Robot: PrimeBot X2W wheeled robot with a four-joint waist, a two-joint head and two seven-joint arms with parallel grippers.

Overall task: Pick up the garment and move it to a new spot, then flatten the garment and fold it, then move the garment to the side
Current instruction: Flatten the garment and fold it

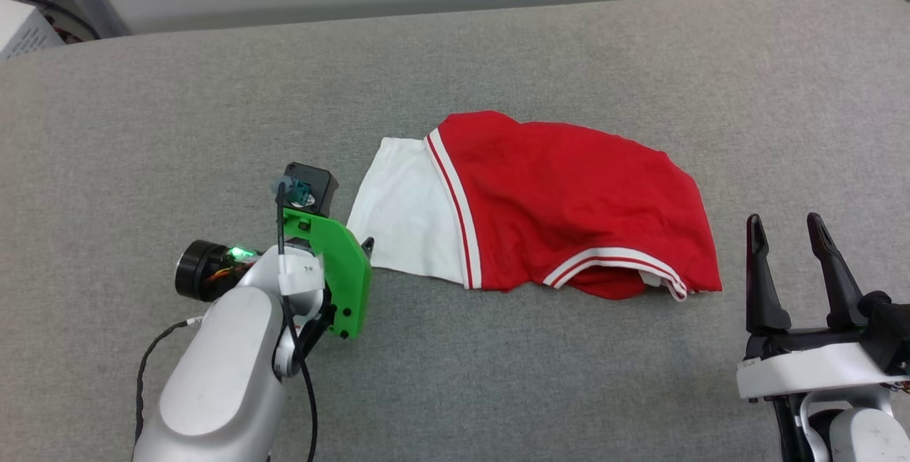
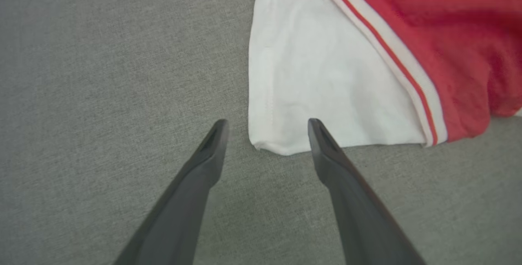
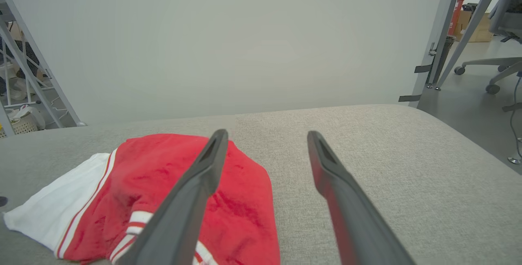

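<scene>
The garment (image 1: 569,199) lies crumpled in the middle of the grey table, plain red side up. A white sleeve (image 1: 402,210) spreads out to its left, and white-striped trim runs along its near edge. My left gripper (image 2: 267,121) is open and points down at the sleeve (image 2: 326,73). The sleeve's near corner lies between the two fingertips, and nothing is held. In the head view a green bracket (image 1: 341,270) on that wrist hides most of the fingers. My right gripper (image 1: 785,224) stands open and empty, right of the garment's hem. The garment (image 3: 163,199) lies to its lower left in the right wrist view.
The grey padded table (image 1: 213,92) reaches to a pale wall at the back. A white box with cables (image 1: 25,28) stands past its far left corner. Beyond the table's right end are a metal frame (image 3: 444,36) and an office chair (image 3: 501,53).
</scene>
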